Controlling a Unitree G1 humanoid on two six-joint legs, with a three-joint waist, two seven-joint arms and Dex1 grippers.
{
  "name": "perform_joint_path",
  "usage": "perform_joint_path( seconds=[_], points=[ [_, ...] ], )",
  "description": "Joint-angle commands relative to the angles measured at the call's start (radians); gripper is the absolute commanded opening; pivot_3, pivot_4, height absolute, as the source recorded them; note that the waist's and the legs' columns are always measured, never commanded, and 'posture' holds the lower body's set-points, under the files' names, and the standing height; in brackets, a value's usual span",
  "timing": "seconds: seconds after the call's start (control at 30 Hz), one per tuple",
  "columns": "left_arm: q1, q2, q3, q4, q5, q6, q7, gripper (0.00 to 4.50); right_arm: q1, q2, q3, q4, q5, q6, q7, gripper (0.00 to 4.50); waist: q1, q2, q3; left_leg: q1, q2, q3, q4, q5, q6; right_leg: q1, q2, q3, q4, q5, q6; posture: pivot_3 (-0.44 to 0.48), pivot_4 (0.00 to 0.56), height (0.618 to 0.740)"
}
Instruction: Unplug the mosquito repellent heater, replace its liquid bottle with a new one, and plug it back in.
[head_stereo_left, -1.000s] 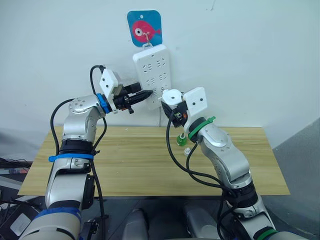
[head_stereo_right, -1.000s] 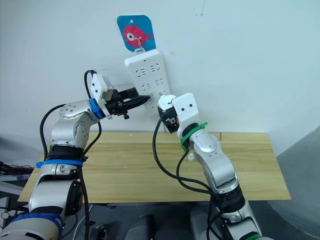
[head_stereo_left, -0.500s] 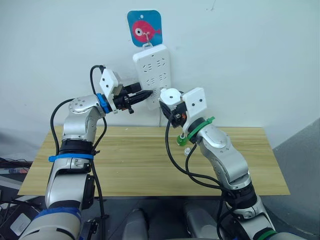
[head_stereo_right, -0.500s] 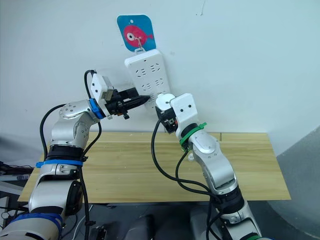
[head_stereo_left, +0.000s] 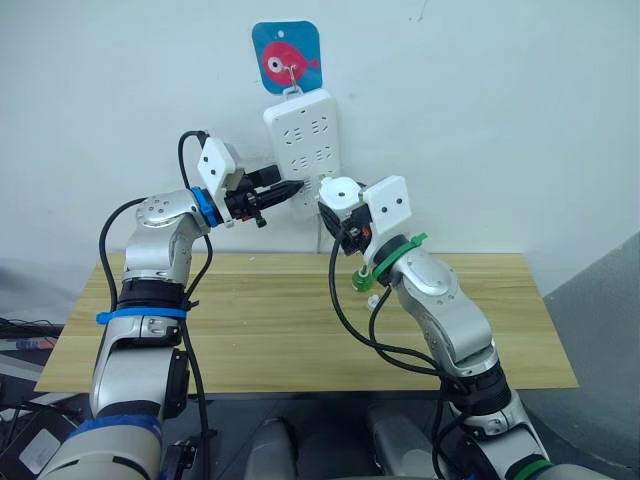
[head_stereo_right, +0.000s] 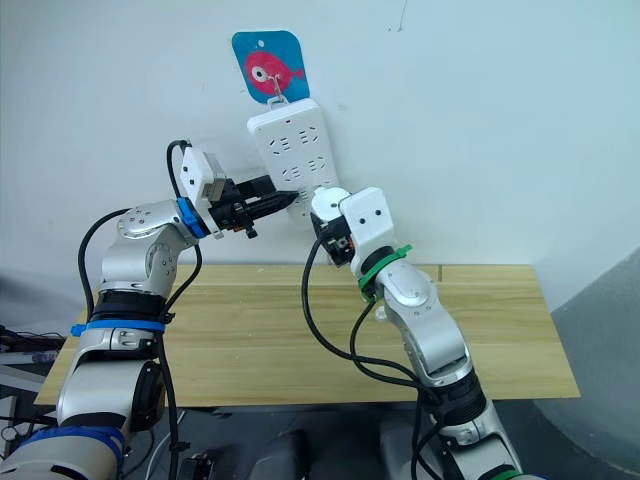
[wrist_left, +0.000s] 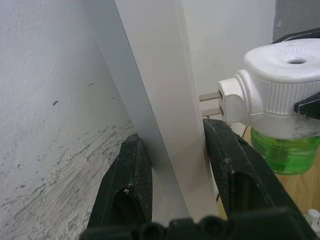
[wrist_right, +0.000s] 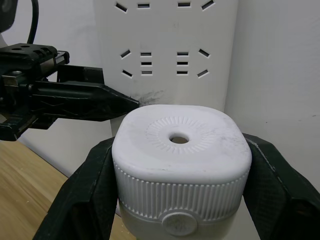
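The white mosquito repellent heater (wrist_right: 180, 150) has a round vent hole on its face, and my right gripper (wrist_right: 181, 172) is shut on it, one finger (wrist_right: 87, 197) on each side. A bottle of green liquid (wrist_left: 285, 152) hangs under the heater. Its two prongs (wrist_left: 210, 102) point at the face of the white power strip (head_stereo_left: 300, 130) that hangs on the wall, and their tips are right at that face. My left gripper (wrist_left: 175, 150) is shut on the strip's left edge, one finger (wrist_left: 131, 180) behind it and the other in front.
The strip hangs from a hook on a blue plate with a pink fish (head_stereo_left: 287, 60). Below lies a wooden table (head_stereo_left: 250, 320). On it, behind my right arm, stand a small green bottle (head_stereo_left: 360, 282) and a small pale piece (head_stereo_left: 373, 300).
My right gripper has carried the heater slightly left, closer to the power strip. The left gripper has stayed on the strip.
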Motion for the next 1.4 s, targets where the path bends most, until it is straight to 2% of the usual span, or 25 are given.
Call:
perform_joint_path(
  seconds=[0.03,0.33,0.83,1.07,1.13,1.23,1.4],
  points=[
    [-0.017,0.007,0.015,-0.02,0.008,-0.015,0.033,1.37,-0.018,0.013,-0.022,-0.022,-0.016,0.032,-0.029,2.97,0.0,0.0,0.0,0.0,0.0,0.0,0.0,0.0,0.0,0.0,0.0,0.0,0.0,0.0,0.0,-0.188,0.175,0.732],
    [-0.016,0.009,0.014,-0.02,0.008,-0.017,0.031,1.37,-0.034,0.032,-0.029,-0.019,-0.018,0.035,-0.034,2.97,0.0,0.0,0.0,0.0,0.0,0.0,-0.001,0.0,0.0,0.0,0.0,0.0,0.0,0.0,0.0,-0.187,0.173,0.732],
    [-0.017,0.001,0.015,-0.027,0.009,-0.013,0.031,1.37,-0.174,0.07,-0.057,0.233,-0.01,-0.051,-0.009,2.97,-0.018,0.0,0.0,0.001,0.0,0.001,0.0,0.004,0.002,0.0,0.0,0.001,0.0,0.004,0.003,-0.179,0.161,0.732],
    [-0.02,0.008,0.023,-0.017,0.014,-0.024,0.043,1.37,-0.167,0.069,-0.074,0.228,0.001,-0.053,-0.003,2.97,-0.025,0.0,0.0,0.001,0.0,0.001,0.0,0.007,0.006,0.0,0.0,0.001,0.0,0.007,0.003,-0.18,0.16,0.732],
    [-0.023,0.012,0.029,-0.002,0.019,-0.033,0.052,1.37,-0.141,0.058,-0.085,0.188,0.004,-0.045,-0.003,3.69,-0.024,0.0,0.0,0.001,0.0,0.001,0.0,0.007,0.006,0.0,0.0,0.001,0.0,0.008,0.003,-0.18,0.16,0.732],
    [-0.027,0.018,0.036,0.017,0.025,-0.048,0.067,1.37,-0.104,0.034,-0.085,0.116,0.006,-0.016,0.006,4.5,-0.014,0.0,0.0,0.0,-0.001,0.0,-0.002,0.007,0.006,0.0,0.0,0.001,-0.002,0.007,0.003,-0.179,0.163,0.732],
    [-0.043,0.026,0.053,0.066,0.04,-0.097,0.126,1.37,-0.021,-0.025,-0.063,-0.056,0.037,0.07,0.056,4.5,-0.001,0.0,0.0,-0.001,-0.002,0.001,-0.005,0.007,0.006,-0.002,-0.002,0.0,-0.004,0.008,0.003,-0.175,0.165,0.732]
  ],
)
